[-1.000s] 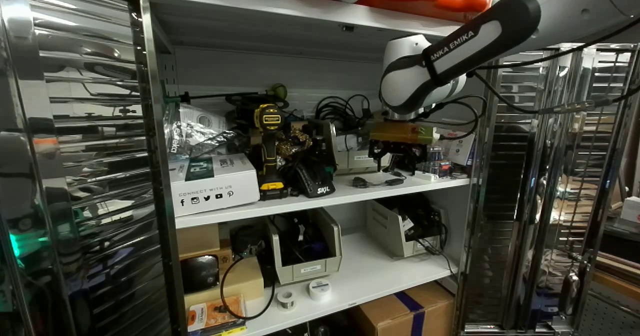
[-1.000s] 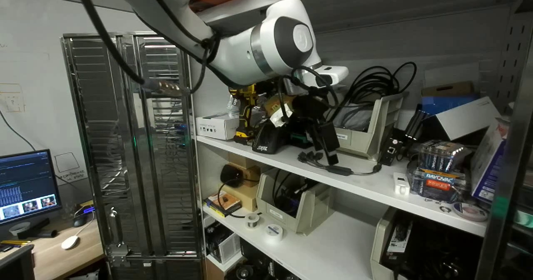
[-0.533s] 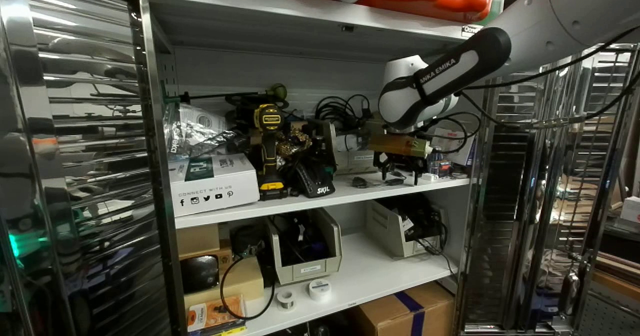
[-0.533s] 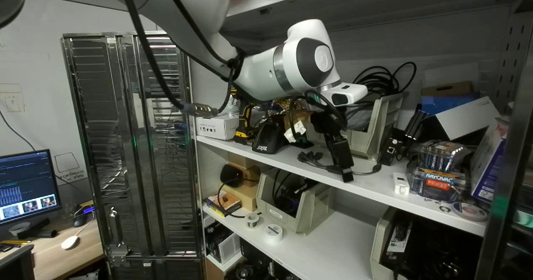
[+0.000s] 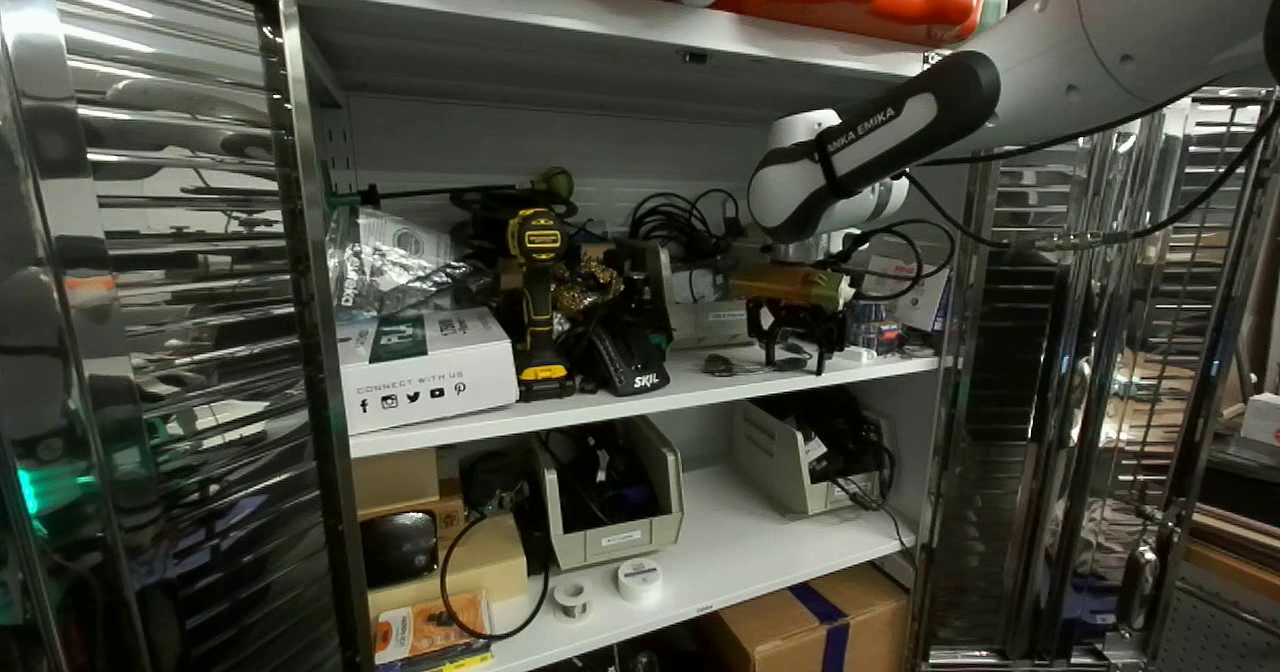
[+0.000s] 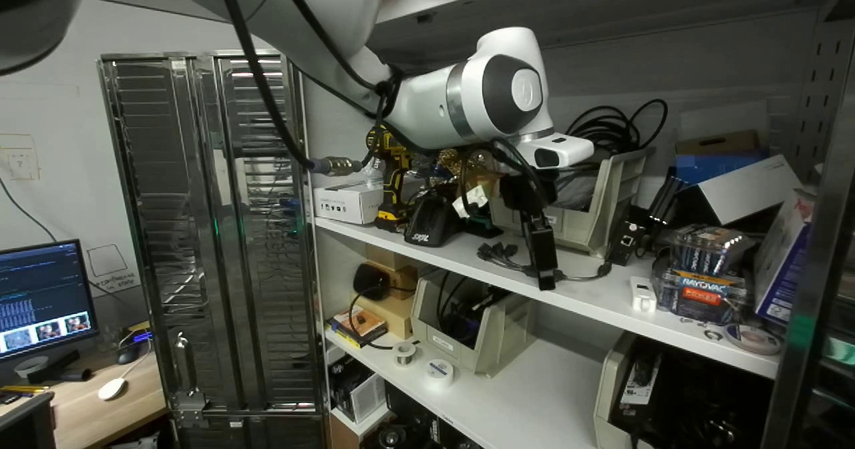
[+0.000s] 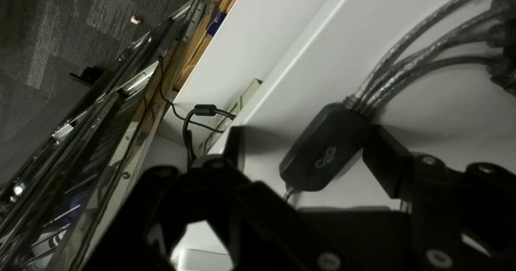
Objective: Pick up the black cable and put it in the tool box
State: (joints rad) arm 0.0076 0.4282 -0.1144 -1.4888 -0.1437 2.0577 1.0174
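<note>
- I held my gripper (image 7: pixel 308 148) spread astride the black cable (image 7: pixel 328 146), presumably because its thick part would pinch best
- The shelf (image 7: pixel 322 77) bore it, not me

The cable block (image 7: pixel 328 142) looks matt, doors (image 6: pixel 207 235) glossy metal.

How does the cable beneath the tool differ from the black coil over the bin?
The cable lies along the shelf; the coil stands in loops above the bin. The cable has greyish cords branching from a dark block; the coil's cords look black. Both are at the same shelf level.
</note>
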